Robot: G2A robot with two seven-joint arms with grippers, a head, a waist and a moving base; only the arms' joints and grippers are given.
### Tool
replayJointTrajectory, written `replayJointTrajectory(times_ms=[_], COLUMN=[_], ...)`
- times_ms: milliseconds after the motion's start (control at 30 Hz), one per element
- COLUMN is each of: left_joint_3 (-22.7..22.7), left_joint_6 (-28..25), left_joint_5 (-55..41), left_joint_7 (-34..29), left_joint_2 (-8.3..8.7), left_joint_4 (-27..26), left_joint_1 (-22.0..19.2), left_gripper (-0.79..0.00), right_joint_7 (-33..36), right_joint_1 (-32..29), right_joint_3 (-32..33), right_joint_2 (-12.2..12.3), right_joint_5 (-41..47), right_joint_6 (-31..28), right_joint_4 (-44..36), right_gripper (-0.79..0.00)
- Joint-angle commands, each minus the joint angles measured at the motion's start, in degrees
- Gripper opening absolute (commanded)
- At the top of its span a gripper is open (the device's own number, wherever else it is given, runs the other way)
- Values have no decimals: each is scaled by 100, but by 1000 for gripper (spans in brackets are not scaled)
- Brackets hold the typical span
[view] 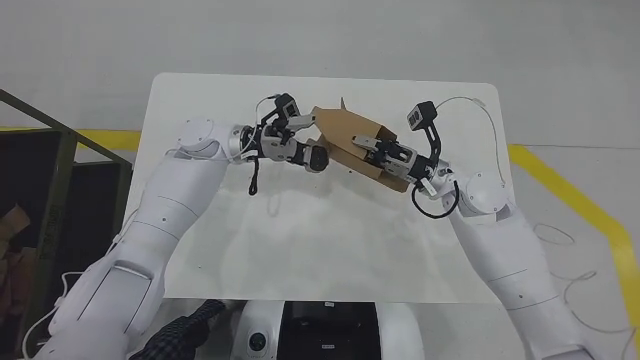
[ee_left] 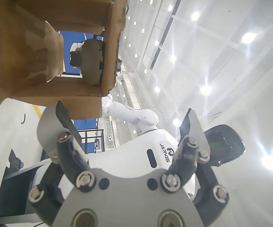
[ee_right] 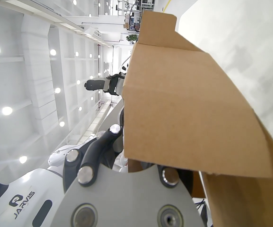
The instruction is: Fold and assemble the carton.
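Observation:
A brown carton [view: 350, 140] is held above the middle of the white table [view: 300, 250] as an open tube with loose flaps. My right gripper [view: 372, 144] is shut on one of its walls, one finger lying over the outer panel. The other finger [ee_left: 90, 60] shows inside the tube in the left wrist view. In the right wrist view the carton [ee_right: 186, 109] hides the fingertips. My left gripper [ee_left: 127, 121] is open at the carton's [ee_left: 20, 36] other end, with one finger [ee_left: 64, 116] just under a lower flap. From above, the left gripper [view: 318, 157] sits against the carton's left side.
A dark metal rack [view: 40, 190] stands off the table's left edge. Yellow floor tape [view: 570, 190] runs past the right side. A thin white cable [view: 480, 110] loops above the right wrist. The table's near half is bare.

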Motion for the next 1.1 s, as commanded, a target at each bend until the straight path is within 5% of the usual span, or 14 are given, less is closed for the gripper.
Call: replayJointTrajectory(times_ms=[0,1067], left_joint_3=[-4,-48], left_joint_6=[-52,-188], left_joint_5=[46,53], left_joint_7=[31,59], left_joint_2=[-3,-65], left_joint_4=[22,76], left_joint_1=[-22,-118], left_gripper=[0,0], right_joint_7=[20,314], right_joint_1=[-16,-139], right_joint_3=[-11,-219], right_joint_2=[-4,-33], right_joint_5=[49,68], right_joint_6=[3,101], right_joint_4=[-32,-250], right_gripper=[-785,-785])
